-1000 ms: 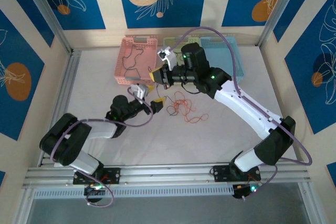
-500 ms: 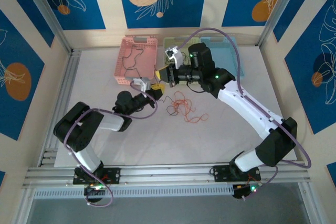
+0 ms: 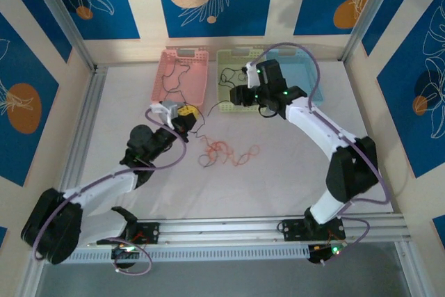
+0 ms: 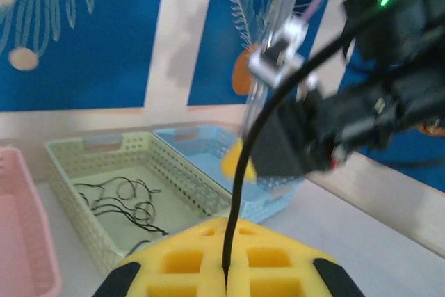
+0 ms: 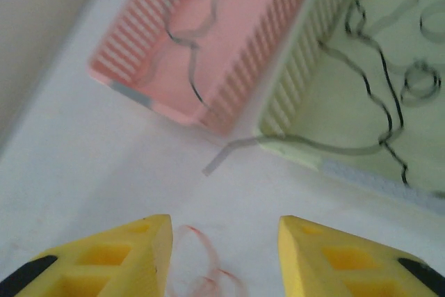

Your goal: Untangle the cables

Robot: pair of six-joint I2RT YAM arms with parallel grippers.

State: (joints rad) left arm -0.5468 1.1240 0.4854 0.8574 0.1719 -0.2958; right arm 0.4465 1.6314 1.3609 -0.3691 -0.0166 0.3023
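Black cable (image 4: 237, 193) pinched by left end effector (image 4: 226, 270), right end effector (image 5: 225, 243) spread apart.

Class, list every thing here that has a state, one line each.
Left end effector: shut on black cable.
Right end effector: open, empty.
Orange cable: loose on table.
Pink basket: holds dark cable.
Green basket: holds looped cable.

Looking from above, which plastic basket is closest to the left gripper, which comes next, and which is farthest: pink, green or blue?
1. Pink plastic basket, just behind the left gripper, which grips a thin black cable.
2. Green plastic basket, middle of the row.
3. Blue plastic basket, right end.
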